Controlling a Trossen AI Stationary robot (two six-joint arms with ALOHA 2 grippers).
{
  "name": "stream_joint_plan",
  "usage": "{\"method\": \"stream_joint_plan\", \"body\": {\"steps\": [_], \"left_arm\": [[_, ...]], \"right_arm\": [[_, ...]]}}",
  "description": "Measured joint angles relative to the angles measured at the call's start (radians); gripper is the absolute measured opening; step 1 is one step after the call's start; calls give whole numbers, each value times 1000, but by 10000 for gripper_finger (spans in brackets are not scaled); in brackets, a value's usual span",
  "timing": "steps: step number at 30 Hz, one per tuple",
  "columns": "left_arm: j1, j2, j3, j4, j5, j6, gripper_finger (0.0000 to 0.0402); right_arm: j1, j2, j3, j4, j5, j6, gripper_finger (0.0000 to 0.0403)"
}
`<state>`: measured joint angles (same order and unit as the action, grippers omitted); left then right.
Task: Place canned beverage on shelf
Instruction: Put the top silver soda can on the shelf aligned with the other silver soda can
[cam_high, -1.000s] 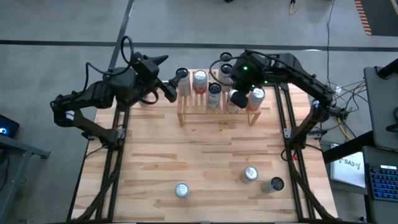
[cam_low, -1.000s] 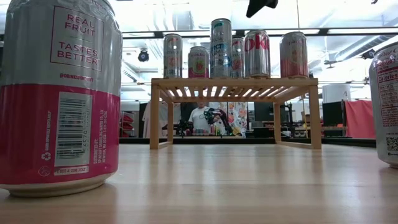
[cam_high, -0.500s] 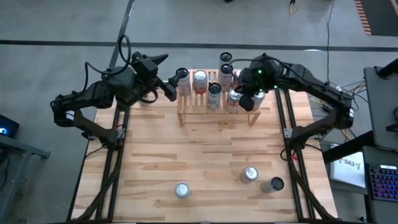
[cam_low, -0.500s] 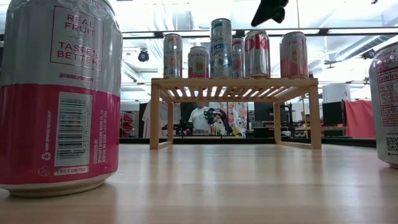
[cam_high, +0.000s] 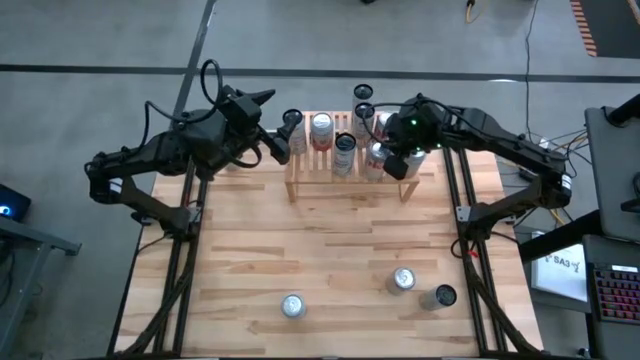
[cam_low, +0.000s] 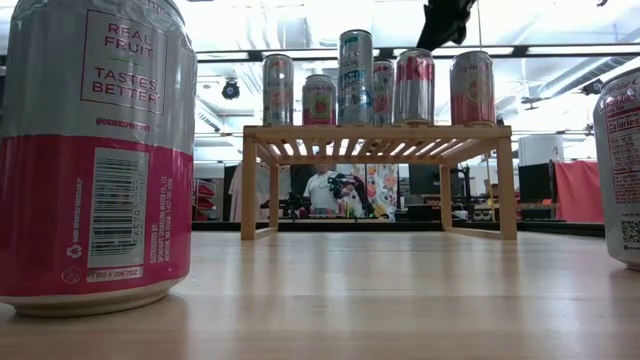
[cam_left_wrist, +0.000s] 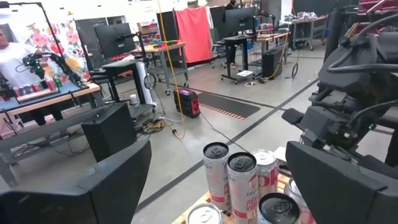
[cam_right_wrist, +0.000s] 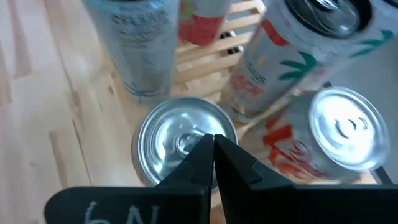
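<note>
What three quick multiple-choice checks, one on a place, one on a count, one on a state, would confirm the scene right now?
1. Where is the right end effector?
A. Over the cans at the right part of the shelf
B. Beside the loose cans at the near edge of the table
C. Off the table's left side

2. How many cans stand on the bare tabletop, off the shelf?
A. One
B. Three
C. Five

3. How does the right end effector stand?
A. Wide open
B. Shut on a can
C. Shut, holding nothing

Answers:
1. A: the right end effector hangs over the cans on the wooden shelf.
2. B: the high view shows three cans near the front of the tabletop.
3. C: the right wrist view shows its fingers pressed together above a can top, nothing between them.
</note>
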<state>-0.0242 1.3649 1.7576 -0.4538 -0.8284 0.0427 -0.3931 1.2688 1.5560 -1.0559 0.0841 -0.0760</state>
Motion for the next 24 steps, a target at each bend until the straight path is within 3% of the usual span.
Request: {"method": "stream_joint_plan", "body": {"steps": [10, 24], "left_arm": [[0, 14, 0, 1, -1, 3, 357], [0, 17, 0, 3, -3, 3, 357]], "right_arm": [[0, -11, 50, -41, 21, -1, 9], [0, 10, 60, 45, -14, 34, 9]]}}
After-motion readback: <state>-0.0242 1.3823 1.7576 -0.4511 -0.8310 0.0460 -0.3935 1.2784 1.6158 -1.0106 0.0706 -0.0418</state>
